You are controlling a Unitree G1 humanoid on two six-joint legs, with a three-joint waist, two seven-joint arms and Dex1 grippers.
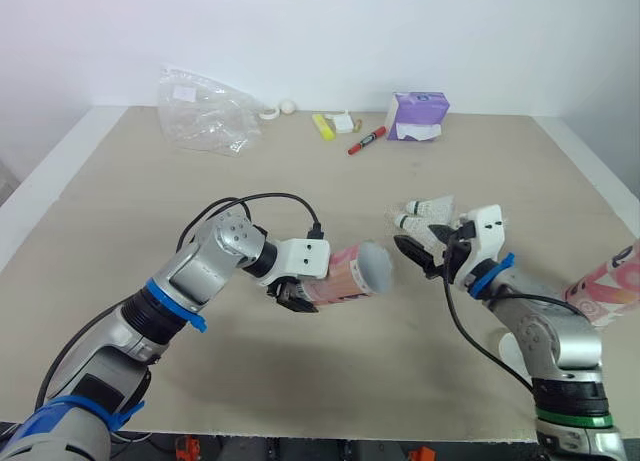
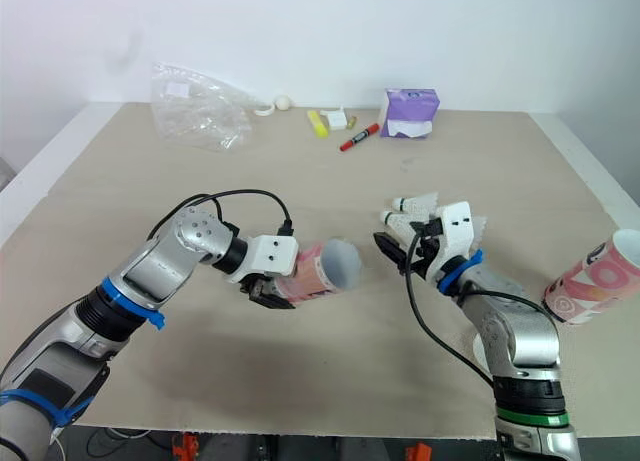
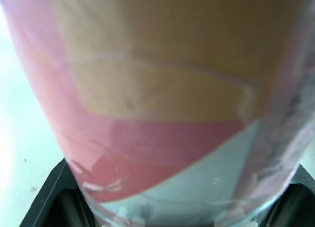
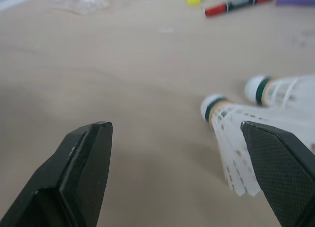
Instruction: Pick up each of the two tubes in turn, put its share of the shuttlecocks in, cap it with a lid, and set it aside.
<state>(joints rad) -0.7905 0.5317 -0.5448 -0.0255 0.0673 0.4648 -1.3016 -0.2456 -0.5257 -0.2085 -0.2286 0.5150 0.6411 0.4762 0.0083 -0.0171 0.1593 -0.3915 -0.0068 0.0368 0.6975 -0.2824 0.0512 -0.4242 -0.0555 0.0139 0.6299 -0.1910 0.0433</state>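
Observation:
My left gripper (image 1: 296, 293) is shut on a pink patterned tube (image 1: 350, 273), held roughly level above the table with its open mouth facing right. Up close, the tube (image 3: 162, 104) sits between the black fingers (image 3: 54, 200). Two white shuttlecocks (image 1: 425, 213) lie on the table at centre right. My right gripper (image 1: 420, 253) is open just in front of them, with nothing between its fingers. In the right wrist view the nearer shuttlecock (image 4: 231, 123) lies beside one finger (image 4: 280, 163). A second pink tube (image 1: 612, 286) lies at the table's right edge.
Along the back of the table are a crumpled clear plastic bag (image 1: 205, 111), a small white ball (image 1: 287, 107), a yellow highlighter (image 1: 323, 127), a red marker (image 1: 366, 141) and a purple tissue pack (image 1: 417, 116). A white round piece (image 1: 505, 349) shows partly under my right forearm.

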